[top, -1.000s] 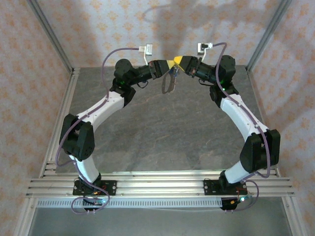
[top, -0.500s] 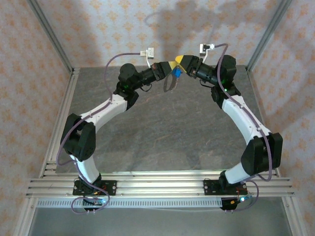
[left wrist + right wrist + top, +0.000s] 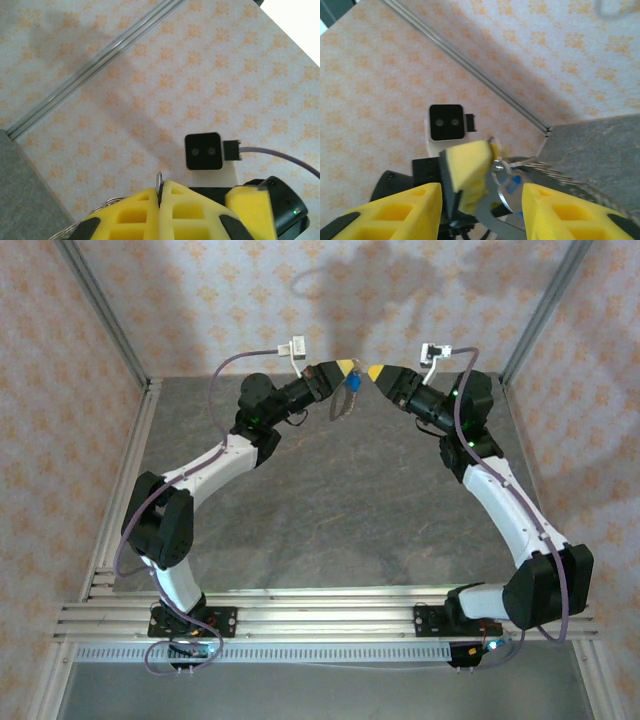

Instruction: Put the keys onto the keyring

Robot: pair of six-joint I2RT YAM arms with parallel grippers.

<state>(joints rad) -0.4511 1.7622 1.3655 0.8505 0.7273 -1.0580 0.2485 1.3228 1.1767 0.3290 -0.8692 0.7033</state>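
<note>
High over the far end of the table (image 3: 330,520), the left gripper (image 3: 346,367) was pinched tight on the keyring (image 3: 343,405). The loop dangled below it, with the blue key (image 3: 354,384) hanging just under the fingertips. Facing it and just apart, the right gripper (image 3: 375,372) stood with its fingers (image 3: 555,210) spread, gripping nothing.

The left claw (image 3: 160,192), clamped, hides most of the keyring (image 3: 159,178): a thin sliver pokes out at its tips, and chain links vanish behind one side. Ahead of the right claw (image 3: 481,200) the key (image 3: 516,180) is a blue blur, blade unreadable.
</note>
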